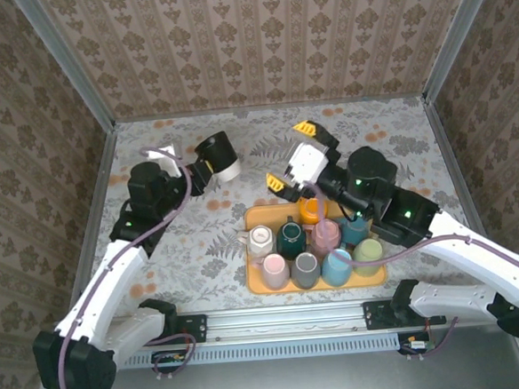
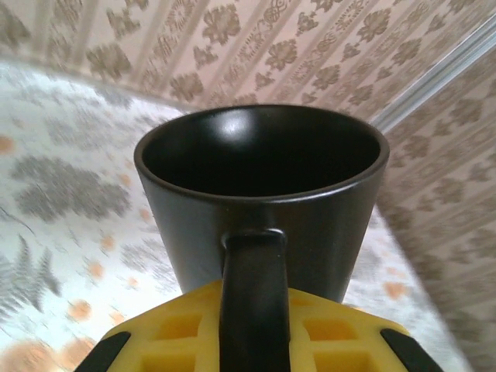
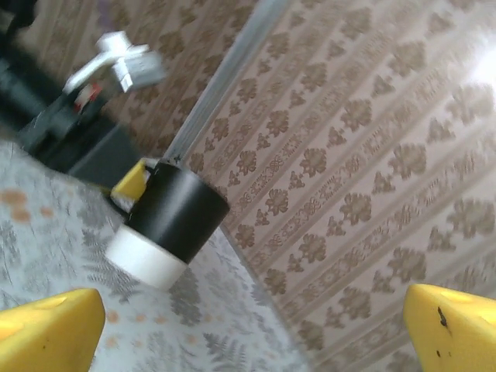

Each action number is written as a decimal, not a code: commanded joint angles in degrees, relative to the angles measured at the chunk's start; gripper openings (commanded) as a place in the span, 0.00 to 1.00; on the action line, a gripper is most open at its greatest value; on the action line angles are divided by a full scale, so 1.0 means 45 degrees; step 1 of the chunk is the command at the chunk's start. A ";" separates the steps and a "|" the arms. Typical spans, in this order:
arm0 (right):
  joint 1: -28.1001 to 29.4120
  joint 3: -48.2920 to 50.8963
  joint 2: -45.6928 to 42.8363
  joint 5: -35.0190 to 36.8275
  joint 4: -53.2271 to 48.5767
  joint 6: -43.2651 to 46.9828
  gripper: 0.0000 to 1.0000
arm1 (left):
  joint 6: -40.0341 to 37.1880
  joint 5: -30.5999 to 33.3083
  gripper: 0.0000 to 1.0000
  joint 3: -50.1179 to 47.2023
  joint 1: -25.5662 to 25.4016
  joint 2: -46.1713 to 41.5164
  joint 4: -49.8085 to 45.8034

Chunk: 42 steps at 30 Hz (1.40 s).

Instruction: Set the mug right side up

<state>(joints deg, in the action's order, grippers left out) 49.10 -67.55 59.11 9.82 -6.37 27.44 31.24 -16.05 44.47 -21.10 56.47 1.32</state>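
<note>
The mug (image 1: pixel 217 156) is black with a white base and hangs tilted above the back left of the table, white base lowermost. My left gripper (image 1: pixel 197 172) is shut on its handle. In the left wrist view the mug (image 2: pixel 263 186) shows its dark open mouth, and its handle (image 2: pixel 252 287) runs down between the yellow fingers of my left gripper (image 2: pixel 252 337). My right gripper (image 1: pixel 291 157) stands open and empty to the right of the mug, apart from it. The right wrist view has the mug (image 3: pixel 174 213) ahead of my open right gripper (image 3: pixel 248 333).
An orange tray (image 1: pixel 257 284) with several mugs in different colours sits at the front centre, just below my right arm. Patterned walls close off the back and both sides of the table (image 1: pixel 380 141).
</note>
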 commanded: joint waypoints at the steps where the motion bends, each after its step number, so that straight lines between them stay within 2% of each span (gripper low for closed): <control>1: -0.0792 0.0097 -0.0426 -0.1213 -0.1122 -0.4140 1.00 | -0.4115 0.0794 0.00 -0.0751 -0.0153 0.0597 0.5065; 4: -0.1286 0.0923 -0.1024 -0.1597 -0.0454 -0.4965 1.00 | -0.5771 0.0778 0.00 -0.1033 -0.0101 0.1456 0.6486; 7: -0.1295 0.1747 -0.1661 -0.1054 0.0330 -0.5653 1.00 | -0.6732 0.0812 0.00 -0.1749 -0.0030 0.2271 0.8835; 15: -0.1359 0.2231 -0.2422 -0.1987 -0.0768 -0.5806 1.00 | -0.7081 0.1225 0.00 -0.2287 0.0335 0.4633 1.1661; 17: -0.1348 0.2341 -0.2491 -0.2177 -0.0839 -0.6008 1.00 | -0.6936 0.1570 0.00 -0.2086 0.0410 0.5188 1.1825; 23: -0.1377 0.2782 -0.2450 -0.1969 -0.0744 -0.6268 1.00 | -0.6027 0.3846 0.00 -0.1560 0.0412 0.6513 1.2133; 27: -0.1381 0.2900 -0.2192 -0.1968 -0.0609 -0.6483 1.00 | -0.5815 0.4560 0.00 -0.1153 0.0432 0.7212 1.1700; 35: -0.1400 0.2765 -0.1682 -0.2007 -0.0498 -0.6508 1.00 | -0.5559 0.4969 0.00 -0.1079 0.0524 0.8189 1.1832; 39: -0.1403 0.2804 -0.1646 -0.2046 -0.0501 -0.6616 1.00 | -0.5185 0.4966 0.00 -0.0663 0.0763 0.8578 1.0876; 42: -0.1416 0.2948 -0.1706 -0.1969 -0.0498 -0.6645 1.00 | -0.5092 0.4884 0.00 -0.0726 0.0823 0.8869 1.1000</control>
<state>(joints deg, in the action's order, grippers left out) 43.09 -54.94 51.92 1.56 -9.43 -1.34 6.42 5.02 38.28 -18.00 96.62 45.36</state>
